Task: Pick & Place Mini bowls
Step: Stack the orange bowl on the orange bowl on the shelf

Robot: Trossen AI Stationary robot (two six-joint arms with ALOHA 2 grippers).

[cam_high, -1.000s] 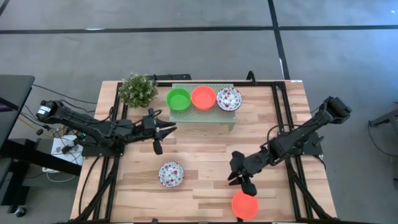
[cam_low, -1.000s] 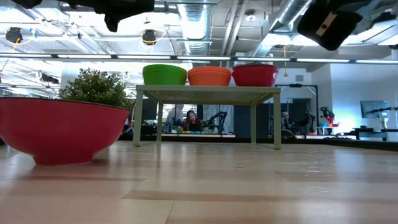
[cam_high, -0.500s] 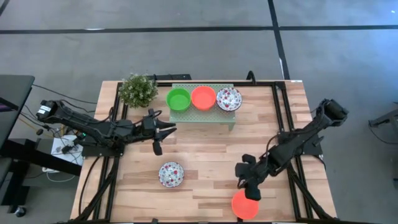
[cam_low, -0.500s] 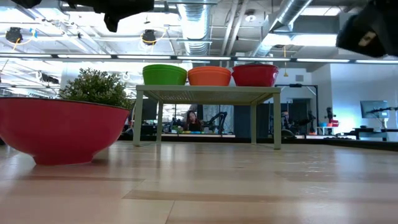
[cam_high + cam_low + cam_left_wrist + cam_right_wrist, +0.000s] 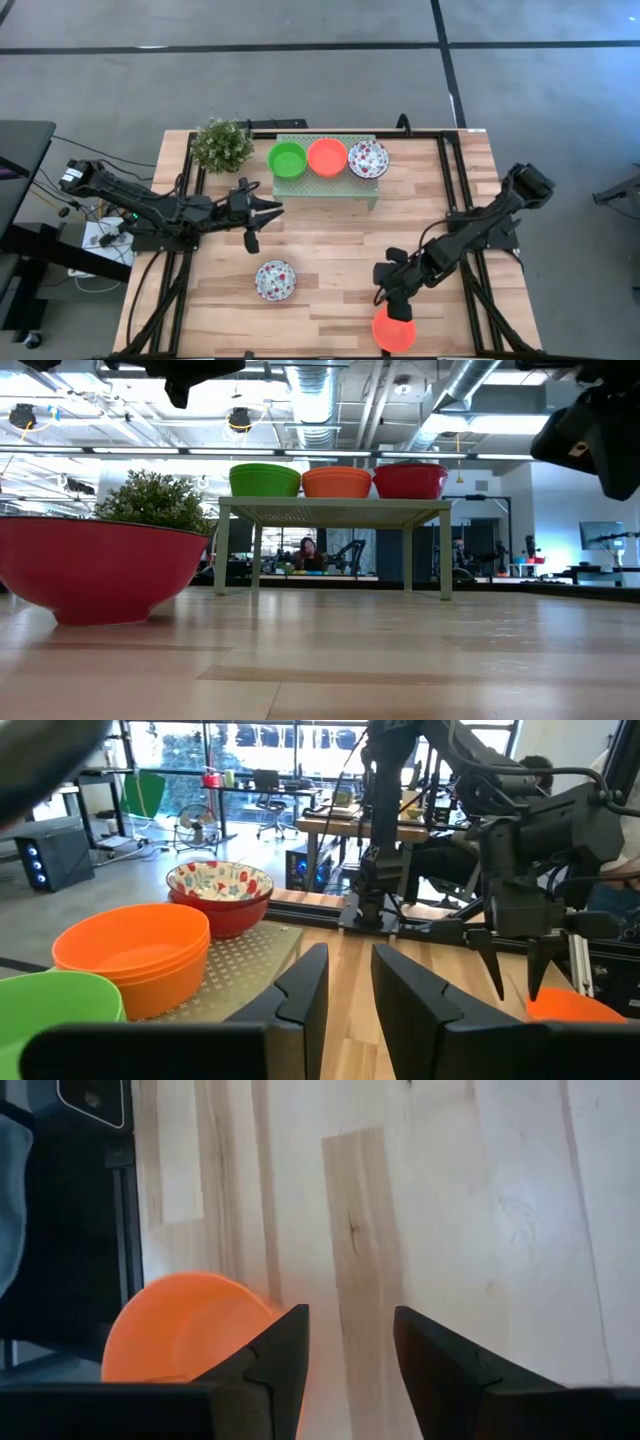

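Right wrist view: fingers spread apart, empty, poised over the rim of an orange mini bowl near the front table edge. High view: right gripper over that bowl's back edge. Best lowered while moving further frontward, one finger inside the rim, one outside, then closed gently. Left gripper parted, empty, waiting near the stand holding three bowls; a floral bowl loose mid-table.
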